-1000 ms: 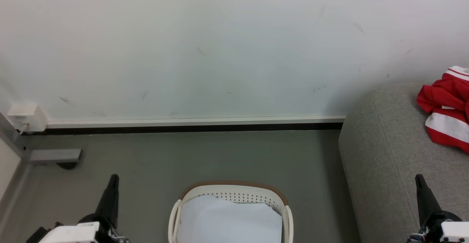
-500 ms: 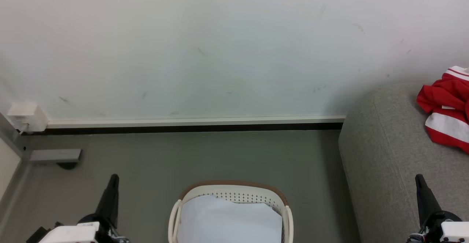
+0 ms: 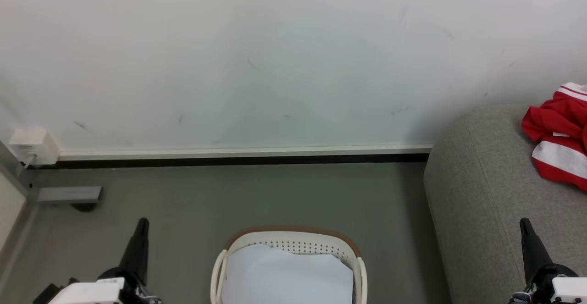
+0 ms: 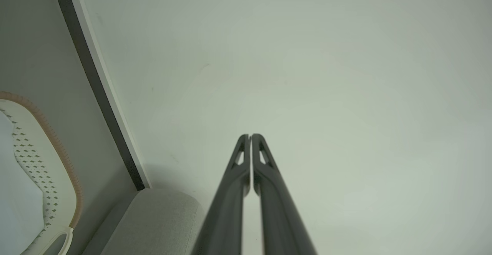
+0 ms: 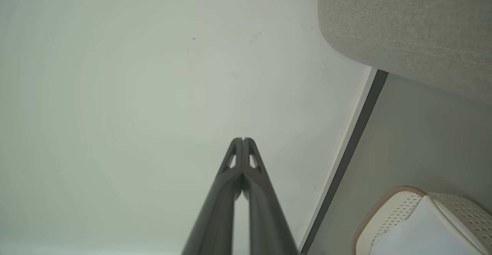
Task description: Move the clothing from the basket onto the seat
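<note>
Right of the perforated basket (image 3: 293, 245), red clothing (image 3: 557, 139) lies on the rounded fabric seat (image 3: 481, 194); my left pincer (image 3: 143, 222) and right pincer (image 3: 524, 222) are clenched.

I have open floor (image 3: 275, 194) between the basket (image 3: 293, 231) and the wall (image 3: 275, 65), with room to pass on either side of the basket. The sofa (image 3: 481, 194) blocks my right. A grey bar (image 3: 69, 194) and a wall box (image 3: 34, 146) crowd the far left corner.
</note>
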